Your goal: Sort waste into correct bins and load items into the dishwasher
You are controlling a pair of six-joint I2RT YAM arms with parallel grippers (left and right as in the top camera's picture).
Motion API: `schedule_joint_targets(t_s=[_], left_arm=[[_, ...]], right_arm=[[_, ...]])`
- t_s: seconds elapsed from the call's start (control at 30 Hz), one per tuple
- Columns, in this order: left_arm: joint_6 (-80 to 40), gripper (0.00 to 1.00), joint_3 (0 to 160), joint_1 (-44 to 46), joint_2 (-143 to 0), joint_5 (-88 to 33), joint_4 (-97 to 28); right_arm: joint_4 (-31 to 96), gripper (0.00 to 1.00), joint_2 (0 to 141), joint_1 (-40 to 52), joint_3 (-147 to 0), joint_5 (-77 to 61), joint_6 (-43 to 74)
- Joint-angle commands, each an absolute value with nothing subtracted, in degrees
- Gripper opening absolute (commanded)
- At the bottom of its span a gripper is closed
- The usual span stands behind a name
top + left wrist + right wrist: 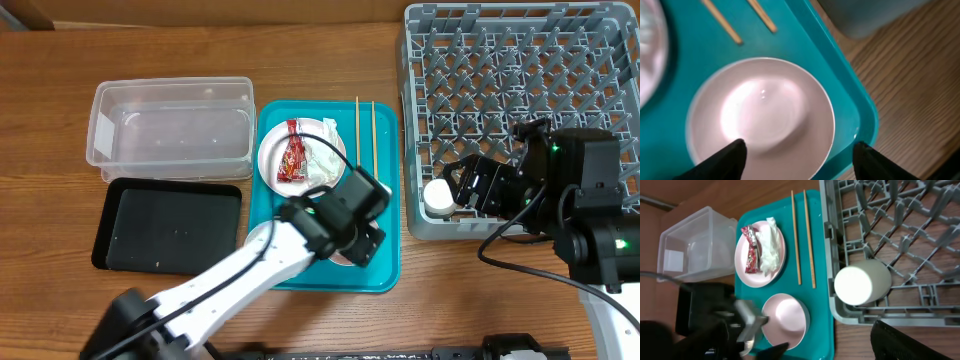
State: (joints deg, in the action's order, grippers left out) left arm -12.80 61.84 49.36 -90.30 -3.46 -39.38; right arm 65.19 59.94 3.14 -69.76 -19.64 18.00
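A pale pink bowl [760,110] sits at the front of the teal tray [385,275]. My left gripper [800,160] is open just above it, one finger over the bowl, the other over the tray's rim; it also shows in the overhead view [352,240]. A plate [300,155] holds the red wrapper [292,152] and white paper [322,158]. Two chopsticks [365,135] lie beside it. A white cup [860,282] stands upside down in the grey rack [520,40]. My right gripper [840,347] is open and empty at the rack's front left corner. The metal bowl is mostly hidden.
A clear tub [170,135] stands at the back left, with a shallow black tray [165,225] in front of it. The rack's wall [830,245] runs close along the teal tray's right edge. Bare wooden table [910,85] lies right of the tray.
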Motion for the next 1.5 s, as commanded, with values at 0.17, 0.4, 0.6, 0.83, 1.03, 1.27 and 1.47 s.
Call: schedule_joint_targets(t_s=[0.17, 0.4, 0.6, 0.83, 1.03, 1.27, 1.47], left_arm=[[-8.78, 0.54, 61.34, 54.22, -98.65, -0.86, -38.09], [-10.79, 0.04, 64.18, 53.3, -99.2, -0.67, -40.58], [-11.35, 0.04, 69.32, 53.23, -98.39, -1.06, -43.62], [-10.48, 0.52, 69.69, 53.23, -98.56, 0.23, -45.71], [-21.56, 0.72, 72.95, 48.71, -98.15, 16.69, -52.93], [-24.88, 0.77, 73.71, 33.06, -98.39, 13.1, -45.93], [-23.42, 0.72, 73.71, 23.05, -102.08, 0.54, -36.12]], right_arm=[[65.28, 0.92, 59.42, 3.31, -71.31, -21.1, 18.02], [65.28, 0.92, 59.42, 3.31, -71.33, -21.1, 18.02], [65.3, 0.92, 59.42, 3.31, -71.31, -21.08, 18.04], [65.32, 0.93, 59.42, 3.31, -71.33, -21.08, 18.02], [65.36, 0.93, 59.42, 3.31, -71.31, -21.08, 18.0], [65.36, 0.93, 59.42, 3.31, -71.31, -21.08, 18.02], [66.04, 0.94, 59.42, 3.31, -71.31, -21.08, 18.0]])
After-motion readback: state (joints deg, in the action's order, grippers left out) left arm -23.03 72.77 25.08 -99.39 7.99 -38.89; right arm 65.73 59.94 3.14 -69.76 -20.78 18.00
